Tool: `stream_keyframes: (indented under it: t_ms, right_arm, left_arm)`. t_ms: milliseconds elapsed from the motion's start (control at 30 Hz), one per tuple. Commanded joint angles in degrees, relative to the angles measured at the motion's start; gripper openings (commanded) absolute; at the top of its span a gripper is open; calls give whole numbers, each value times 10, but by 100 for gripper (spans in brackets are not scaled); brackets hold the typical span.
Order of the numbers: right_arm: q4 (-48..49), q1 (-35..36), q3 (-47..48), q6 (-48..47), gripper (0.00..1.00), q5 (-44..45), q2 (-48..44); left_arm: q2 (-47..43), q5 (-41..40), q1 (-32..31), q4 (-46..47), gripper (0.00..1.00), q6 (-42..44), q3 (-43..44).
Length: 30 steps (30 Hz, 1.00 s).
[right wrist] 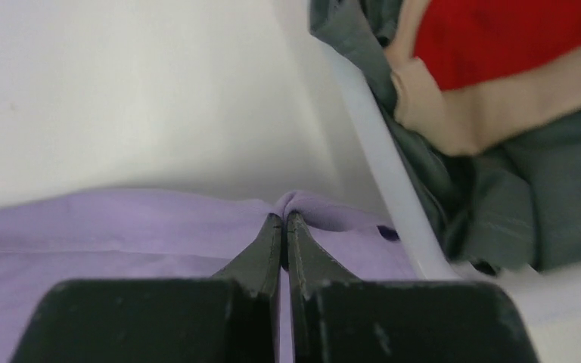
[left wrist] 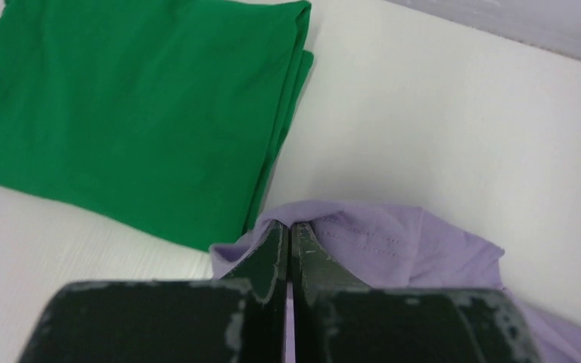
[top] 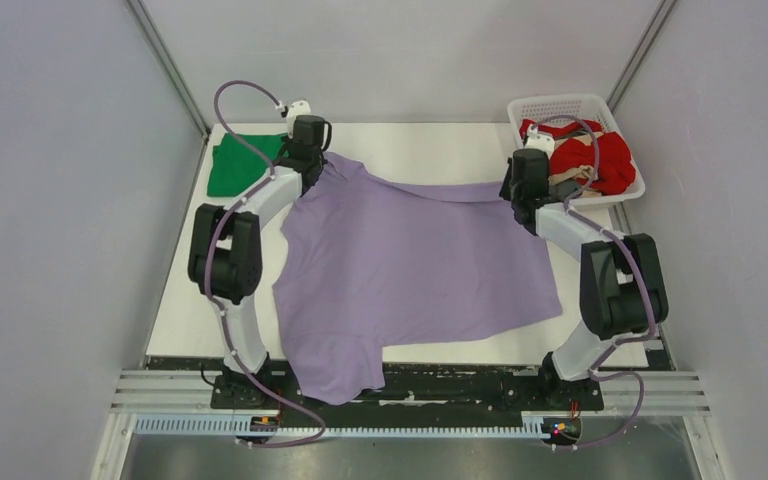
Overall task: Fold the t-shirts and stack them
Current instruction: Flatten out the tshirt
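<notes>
A large lavender t-shirt lies spread over the middle of the table, its near part hanging over the front edge. My left gripper is shut on its far left corner, next to a folded green t-shirt at the far left. My right gripper is shut on the shirt's far right corner, close beside the basket. The far edge of the shirt is stretched between the two grippers. Red, tan and grey shirts lie in the basket.
A white plastic lattice basket stands at the far right corner; its rim is right by my right gripper. Grey walls enclose the table on three sides. A metal rail runs along the near edge.
</notes>
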Motion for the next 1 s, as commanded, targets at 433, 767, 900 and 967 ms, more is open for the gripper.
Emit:
stream_keyframes:
  t_ms: [433,767,900,967]
  right_arm:
    - [51,-15,269,-37,97,-17,206]
    - [69,25,129,-57,98,-112,114]
    - [84,38,66,-38,98,-133,93]
    - [89,38,56,-21,98,-147,100]
  left_arm:
    - [245,83,34,-79,100,-58,398]
    - [89,248,32,-29,100,-170,154]
    - [65,291,22,8,100,-189,75]
    - [78,315,20,18,100,-193,72]
